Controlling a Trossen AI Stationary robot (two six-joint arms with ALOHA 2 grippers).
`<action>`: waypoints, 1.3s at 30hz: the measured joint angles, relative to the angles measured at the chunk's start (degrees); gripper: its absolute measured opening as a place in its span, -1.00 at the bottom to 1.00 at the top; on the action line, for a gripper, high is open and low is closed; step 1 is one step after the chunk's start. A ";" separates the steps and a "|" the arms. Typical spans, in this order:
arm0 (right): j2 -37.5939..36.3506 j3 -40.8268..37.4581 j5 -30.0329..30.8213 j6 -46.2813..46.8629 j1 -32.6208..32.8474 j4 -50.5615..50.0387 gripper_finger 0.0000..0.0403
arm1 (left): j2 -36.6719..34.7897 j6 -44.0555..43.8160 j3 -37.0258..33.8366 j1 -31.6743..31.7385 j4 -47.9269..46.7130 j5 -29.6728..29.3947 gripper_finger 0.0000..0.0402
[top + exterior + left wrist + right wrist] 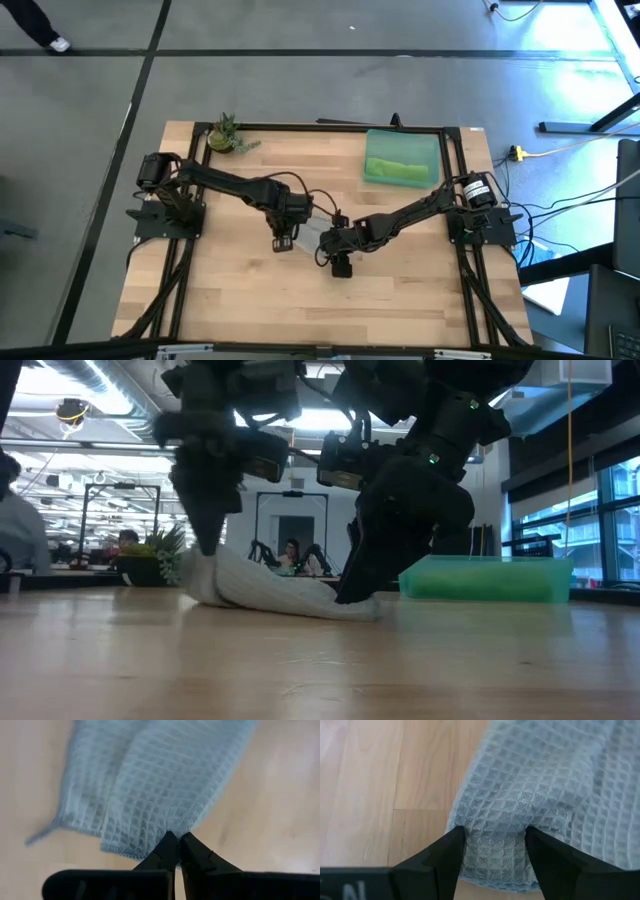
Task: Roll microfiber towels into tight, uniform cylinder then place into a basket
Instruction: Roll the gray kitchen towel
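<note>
Pinching one end of the grey towel (150, 785), the left gripper (175, 845) has its fingertips pressed together with the cloth's hemmed edge caught between them. At the other end the right gripper (495, 845) stands with its jaws parted, straddling the hem; cloth fills the gap, but the fingers do not look clamped on it (judgement from the right wrist view only).

Key relation: the towel lies directly between the two grippers, near the middle of the table (300, 300), its long axis running from the left gripper (283, 240) to the right gripper (340, 262), slightly slanted toward the table's front edge on the right arm's side. In the low view it reads as a low, partly gathered bundle (280, 592) resting on the wood, not yet a tight cylinder. Both arms are equally near, one per end.

Farther out: the basket (432, 150) sits at the table's rear right corner, well apart from the grey towel, and already holds the green towel (400, 170) rolled along its length. A small potted plant (226, 136) stands at the rear edge, left side, clear of any path to the basket.

Nothing lies between the towel and the basket. Judged next need: the right gripper must close before rolling or lifting.
</note>
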 joint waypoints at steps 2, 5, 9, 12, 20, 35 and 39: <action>0.00 0.00 0.00 0.00 0.00 0.01 0.08 | 0.00 -1.32 0.00 1.01 0.61 -1.04 -0.98; 0.00 0.00 0.01 0.00 0.00 0.01 0.08 | 0.13 -1.56 0.00 3.06 1.56 -0.21 -0.98; 0.00 0.00 0.02 0.00 0.00 0.00 0.08 | 0.31 -1.58 0.00 5.88 4.63 -0.33 -0.98; 0.00 0.00 0.06 0.02 0.00 0.02 0.08 | 0.31 -1.56 0.00 7.63 6.89 -0.22 -0.98; 0.00 -0.02 0.24 0.09 -0.02 0.02 0.08 | 0.31 -1.51 0.00 9.30 12.26 -2.56 -0.97; 0.00 -0.02 -0.11 -2.32 -0.04 -0.51 0.08 | 1.18 -1.58 -2.01 5.29 9.09 -5.98 -0.99; -0.04 0.00 -0.50 -3.12 0.04 -1.40 0.08 | 1.16 -1.85 -2.03 1.07 4.41 -4.65 -0.99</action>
